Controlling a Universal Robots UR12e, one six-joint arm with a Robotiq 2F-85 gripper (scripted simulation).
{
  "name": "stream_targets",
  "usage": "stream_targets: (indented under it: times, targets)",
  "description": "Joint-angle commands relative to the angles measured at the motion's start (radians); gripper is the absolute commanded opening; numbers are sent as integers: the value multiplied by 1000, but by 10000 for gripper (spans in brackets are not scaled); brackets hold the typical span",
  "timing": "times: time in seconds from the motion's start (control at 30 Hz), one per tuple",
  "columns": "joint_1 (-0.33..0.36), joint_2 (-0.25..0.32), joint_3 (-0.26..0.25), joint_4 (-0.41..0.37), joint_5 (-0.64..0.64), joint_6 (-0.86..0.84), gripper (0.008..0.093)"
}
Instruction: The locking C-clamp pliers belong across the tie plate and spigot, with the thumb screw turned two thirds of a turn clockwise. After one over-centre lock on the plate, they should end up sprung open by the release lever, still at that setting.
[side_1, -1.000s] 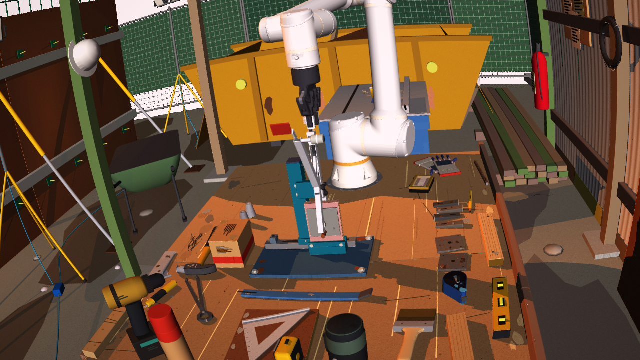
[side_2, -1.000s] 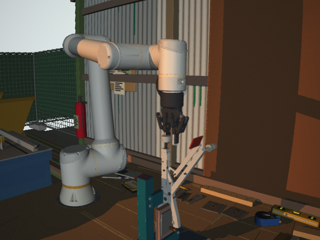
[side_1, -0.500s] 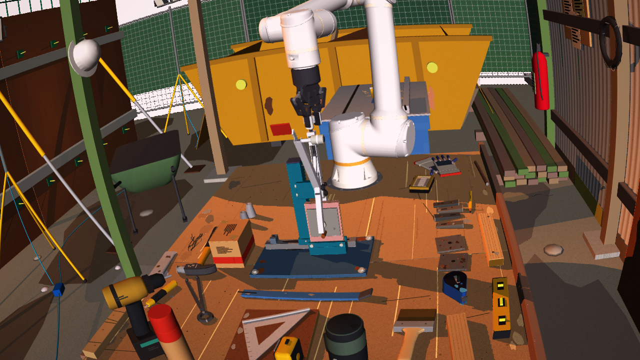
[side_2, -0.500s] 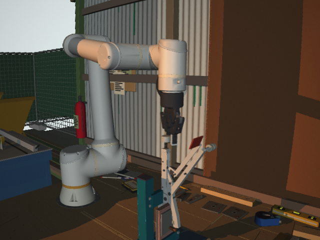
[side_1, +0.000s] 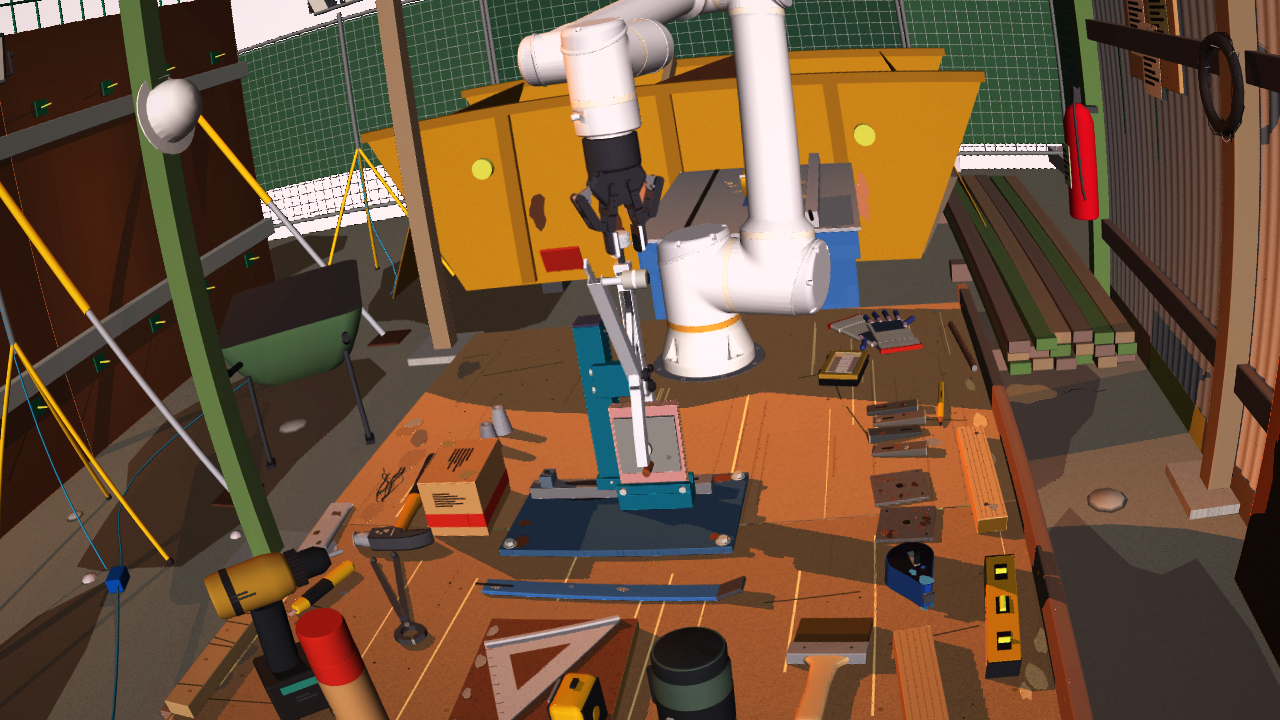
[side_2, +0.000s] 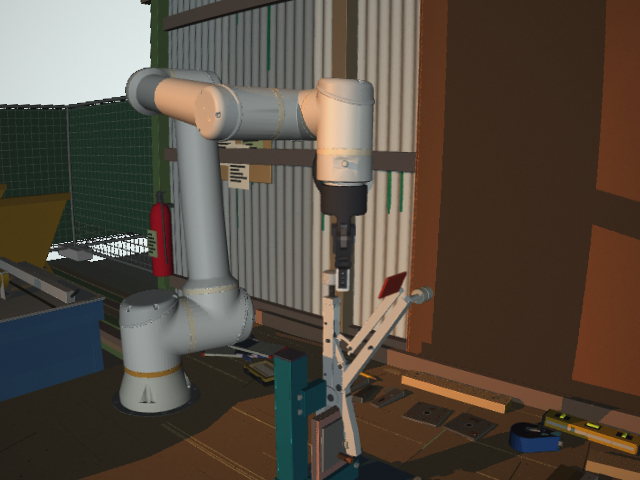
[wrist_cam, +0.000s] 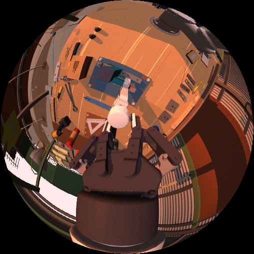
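The lower jaws of the pale locking C-clamp pliers (side_1: 627, 358) are partly hidden where they straddle the pink-framed tie plate (side_1: 646, 442) on the teal fixture post. The pliers stand upright, their fixed handle rising straight and the moving handle (side_2: 382, 320) splayed out to the side, ending in a round knob. A red release lever (side_2: 392, 284) sticks up near that handle's end. At the top of the fixed handle sits the knurled thumb screw (wrist_cam: 118, 117), and my gripper (wrist_cam: 120, 122) comes straight down on it, its fingers open. The spigot is hard to make out behind the plate.
A blue base plate (side_1: 627, 519) carries the fixture in the middle of the orange bench. A cardboard box (side_1: 461, 488) stands to its left, a blue bar (side_1: 609, 591) in front, steel plates (side_1: 900, 488) to the right. The robot's base (side_1: 716, 313) stands behind.
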Motion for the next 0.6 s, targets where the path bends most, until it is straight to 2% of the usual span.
stream_targets:
  times: [0.0,0.57]
  targets:
    - [2,-1,-1,0,5,30,80]
    - [2,-1,-1,0,5,582,80]
